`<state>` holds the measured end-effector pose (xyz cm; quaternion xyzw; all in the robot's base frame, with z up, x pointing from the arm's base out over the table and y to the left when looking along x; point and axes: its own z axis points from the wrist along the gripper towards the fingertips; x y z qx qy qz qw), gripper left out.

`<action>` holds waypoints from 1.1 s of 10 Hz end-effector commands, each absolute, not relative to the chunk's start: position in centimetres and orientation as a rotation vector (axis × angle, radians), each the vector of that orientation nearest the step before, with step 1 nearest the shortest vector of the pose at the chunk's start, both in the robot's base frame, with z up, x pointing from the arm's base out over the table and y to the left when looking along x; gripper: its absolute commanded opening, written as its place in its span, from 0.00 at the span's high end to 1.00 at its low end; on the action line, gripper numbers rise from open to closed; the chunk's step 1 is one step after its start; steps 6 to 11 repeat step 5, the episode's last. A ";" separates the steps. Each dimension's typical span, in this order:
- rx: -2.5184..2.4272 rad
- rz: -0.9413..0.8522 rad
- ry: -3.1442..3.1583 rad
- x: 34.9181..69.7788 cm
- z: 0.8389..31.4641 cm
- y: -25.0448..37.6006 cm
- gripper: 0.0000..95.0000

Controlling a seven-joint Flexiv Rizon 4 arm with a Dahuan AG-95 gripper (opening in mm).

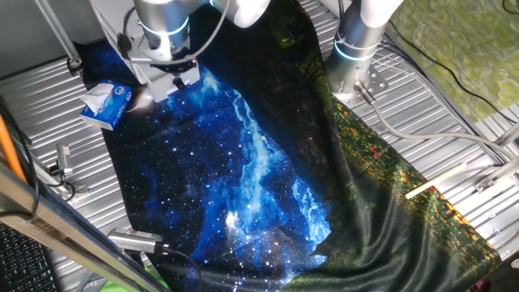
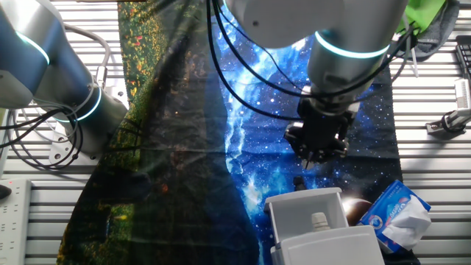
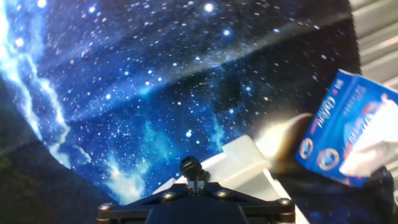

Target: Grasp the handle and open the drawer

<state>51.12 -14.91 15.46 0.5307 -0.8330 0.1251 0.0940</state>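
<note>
The pale grey-white drawer unit (image 2: 331, 246) stands at the near edge of the other fixed view. An open-topped tray part (image 2: 283, 210) sticks out of it toward my gripper, with a small pale knob (image 2: 318, 219) in it. My gripper (image 2: 309, 160) hangs just above and beyond the tray and touches nothing. Its fingers are drawn together to a point and hold nothing. In the hand view the gripper (image 3: 196, 182) shows two close-set tips, with a white corner of the unit (image 3: 242, 158) just beyond. In one fixed view the arm hides most of the unit.
A blue-and-white tissue carton (image 2: 397, 213) lies right beside the unit; it also shows in one fixed view (image 1: 105, 104) and the hand view (image 3: 348, 134). A starry blue-and-dark cloth (image 1: 235, 170) covers the slatted metal table (image 1: 49, 97). A second arm's base (image 1: 353, 57) stands at the cloth's far edge.
</note>
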 end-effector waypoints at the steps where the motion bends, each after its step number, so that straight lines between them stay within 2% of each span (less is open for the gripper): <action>1: 1.520 0.359 -2.518 50.4 17.4 -14.8 1.00; 4: 1.525 0.348 -2.517 49.6 19.8 -14.8 1.00; 11: 1.531 0.349 -2.511 49.6 20.0 -14.8 1.00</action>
